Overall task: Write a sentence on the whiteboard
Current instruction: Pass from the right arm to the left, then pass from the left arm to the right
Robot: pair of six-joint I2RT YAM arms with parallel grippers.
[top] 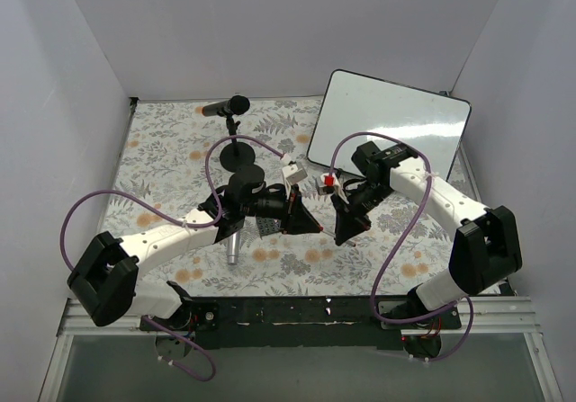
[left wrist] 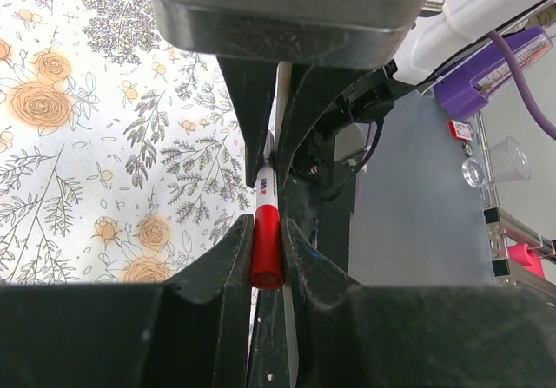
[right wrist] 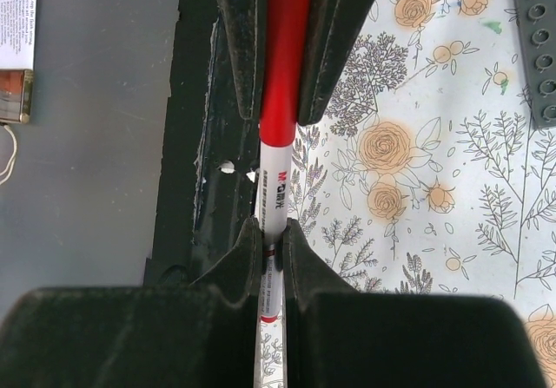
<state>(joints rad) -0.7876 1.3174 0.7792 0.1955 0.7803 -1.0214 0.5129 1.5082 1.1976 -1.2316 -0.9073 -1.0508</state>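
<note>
**Both grippers clamped on one marker, whiteboard at rear right**

Left arm [top: 153,240] reaches in from 7 o'clock across the floral tablecloth [top: 162,150], forearm low, purple cable looping over it. A silver cylinder [top: 232,247] lies on the cloth just beside its wrist. At 11 o'clock, near the back wall, a black microphone [top: 236,107] sits on a short stand with a round base.

Left gripper [left wrist: 268,247]: clenched. Its wrist view shows both fingers pressed against the red cap [right wrist: 285,67] of a marker [right wrist: 274,193], one on each side, with no gap showing.

The marker is slim, with a white barrel carrying red print. It spans the small space between the two tools at table centre. In the top view a little of it can be made out between the tools.

Right gripper [right wrist: 268,251]: also clenched, on the white barrel just below the cap. The two sets of fingertips are near each other but apart, with a short stretch of cap and barrel bare between them. A dark perforated plate [right wrist: 534,49] lies on the cloth at 1 o'clock in the right wrist view.

Right arm [top: 450,213] comes in from 5 o'clock, elbow raised.

Whiteboard [top: 389,123]: at 1 o'clock on the table, in the rear right corner. It is tilted, its glossy face carries a streak of glare, and it is well apart from both grippers.
</note>
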